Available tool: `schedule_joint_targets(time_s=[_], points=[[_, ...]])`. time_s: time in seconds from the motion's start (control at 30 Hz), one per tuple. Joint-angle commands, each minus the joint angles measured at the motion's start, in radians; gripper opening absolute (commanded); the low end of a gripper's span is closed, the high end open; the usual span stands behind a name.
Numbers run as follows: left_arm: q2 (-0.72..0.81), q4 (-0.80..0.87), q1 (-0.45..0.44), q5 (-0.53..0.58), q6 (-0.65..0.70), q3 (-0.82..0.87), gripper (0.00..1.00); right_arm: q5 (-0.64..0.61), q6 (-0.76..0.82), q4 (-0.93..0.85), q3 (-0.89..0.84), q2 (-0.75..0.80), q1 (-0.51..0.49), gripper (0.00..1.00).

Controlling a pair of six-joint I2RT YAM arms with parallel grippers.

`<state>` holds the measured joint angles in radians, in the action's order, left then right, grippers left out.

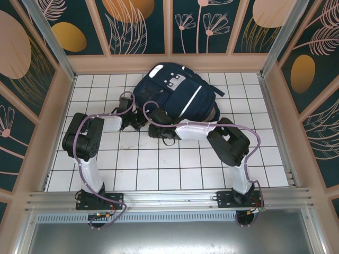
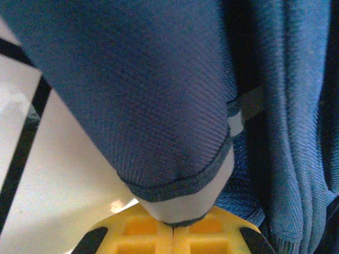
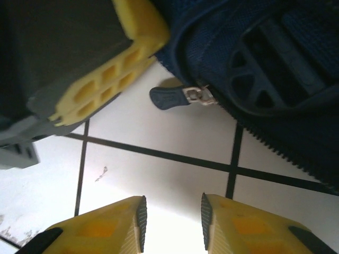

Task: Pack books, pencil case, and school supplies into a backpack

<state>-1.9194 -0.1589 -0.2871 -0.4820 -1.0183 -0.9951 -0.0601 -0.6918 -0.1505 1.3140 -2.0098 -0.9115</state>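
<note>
Top external view, bottom of frame upward: aluminium rail (image 1: 169, 198) carries both arm bases; above it lies the white tiled table (image 1: 159, 169) with dark grid lines. Left arm (image 1: 85, 143) bends in at left centre, right arm (image 1: 228, 143) at right centre; both forearms reach toward frame centre, with purple cables (image 1: 254, 140) looped along them. Left gripper (image 1: 140, 121) and right gripper (image 1: 156, 129) sit close together at the lower left edge of the backpack (image 1: 164, 90). The wrists cover that edge, so contact cannot be read from this view. Backpack lies in upper centre of frame, navy with white stripes and a grey patch, just short of the rear wall (image 1: 169, 63). Patterned panels close in on left, right and rear

Left wrist view: yellow fingers (image 2: 137, 233) at bottom centre are together, clamped on a fold of navy backpack fabric with a pale edge. The fabric blocks most of the frame, with tile at left

Right wrist view: fingers (image 3: 100, 227) at bottom are apart, with bare tile between them and nothing held. Beyond them a navy zipper pull (image 3: 167, 98) with metal slider lies on the tile at frame centre, at the backpack's zip edge. Black plastic buckle (image 3: 280, 63) sits upper right. One yellow finger of the left gripper, on its dark housing, crosses the upper left and hides the backpack behind it
</note>
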Motion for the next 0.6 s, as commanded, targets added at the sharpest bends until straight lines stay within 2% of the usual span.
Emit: schedule_joint_targets(time_s=[0.0,0.17,0.23,0.33,0.47,0.57], points=[[0.015,0.093,0.036,0.026,0.103,-0.073,0.17,-0.085,-0.049,-0.044,0.036,0.002,0.009,0.35],[-0.004,0.154,0.071,0.052,0.141,-0.121,0.54,-0.103,-0.026,-0.061,0.033,0.006,0.047,0.35],[-0.010,0.135,0.071,0.049,0.134,-0.117,0.58,-0.096,-0.014,-0.057,0.037,0.005,0.060,0.35],[-0.045,0.117,0.071,0.041,0.122,-0.116,0.53,-0.087,-0.003,-0.057,0.049,-0.002,0.069,0.35],[-0.092,0.095,0.072,0.031,0.103,-0.119,0.31,-0.056,-0.030,-0.054,0.085,-0.020,0.061,0.35],[-0.110,0.082,0.071,0.030,0.092,-0.128,0.14,-0.048,-0.109,-0.076,0.124,-0.048,0.052,0.34]])
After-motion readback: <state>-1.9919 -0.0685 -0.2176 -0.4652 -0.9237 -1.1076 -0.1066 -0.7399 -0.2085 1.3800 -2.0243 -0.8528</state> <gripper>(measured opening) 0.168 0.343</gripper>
